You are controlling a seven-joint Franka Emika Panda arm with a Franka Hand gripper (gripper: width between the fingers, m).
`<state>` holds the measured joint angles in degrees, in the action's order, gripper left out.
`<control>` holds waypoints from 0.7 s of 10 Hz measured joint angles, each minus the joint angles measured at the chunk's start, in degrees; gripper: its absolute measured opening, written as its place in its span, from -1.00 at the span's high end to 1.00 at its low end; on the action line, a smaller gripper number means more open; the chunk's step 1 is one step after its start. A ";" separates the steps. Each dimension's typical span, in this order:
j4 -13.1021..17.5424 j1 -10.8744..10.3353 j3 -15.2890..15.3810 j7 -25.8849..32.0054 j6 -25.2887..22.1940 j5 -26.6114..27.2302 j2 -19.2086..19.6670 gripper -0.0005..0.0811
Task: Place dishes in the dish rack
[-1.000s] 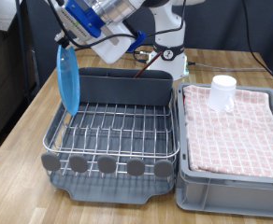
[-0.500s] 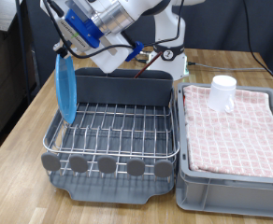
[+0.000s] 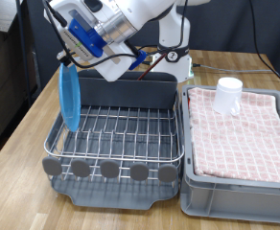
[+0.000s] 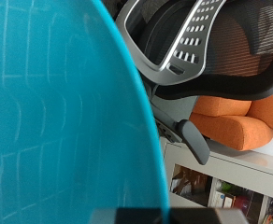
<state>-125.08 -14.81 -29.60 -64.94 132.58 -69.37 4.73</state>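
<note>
My gripper (image 3: pixel 67 60) is shut on the top edge of the round bright-blue plate (image 3: pixel 69 98). The plate stands on edge at the dish rack's (image 3: pixel 121 131) side on the exterior view's left, its lower rim down among the wires. In the wrist view the plate (image 4: pixel 62 121) fills most of the picture. The small white cup (image 3: pixel 228 94) stands upside down on the pink checked cloth. A reddish-brown spoon handle (image 3: pixel 140 66) shows above the grey caddy (image 3: pixel 130 92), partly hidden by the arm.
A grey crate (image 3: pixel 238 192) with the pink checked cloth (image 3: pixel 241 129) stands beside the rack on the exterior view's right. Round grey tabs (image 3: pixel 109 170) line the rack's front. The wooden table (image 3: pixel 20 144) shows at the left. A black office chair (image 4: pixel 197 42) shows behind.
The arm has moved down over the rack's left side. The blue plate stands a little lower in the rack. The cup has not moved.
</note>
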 joint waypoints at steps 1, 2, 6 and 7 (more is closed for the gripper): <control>-0.51 0.00 0.00 -0.51 0.00 -0.31 0.00 0.95; -0.95 0.00 -0.02 -0.88 0.16 -0.69 0.00 0.95; -2.68 0.00 -0.59 -1.96 2.80 -1.56 0.00 0.95; -2.68 -0.01 -0.57 -1.96 2.54 -1.53 0.00 0.95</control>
<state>-127.76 -14.82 -30.17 -66.90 135.13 -70.89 4.73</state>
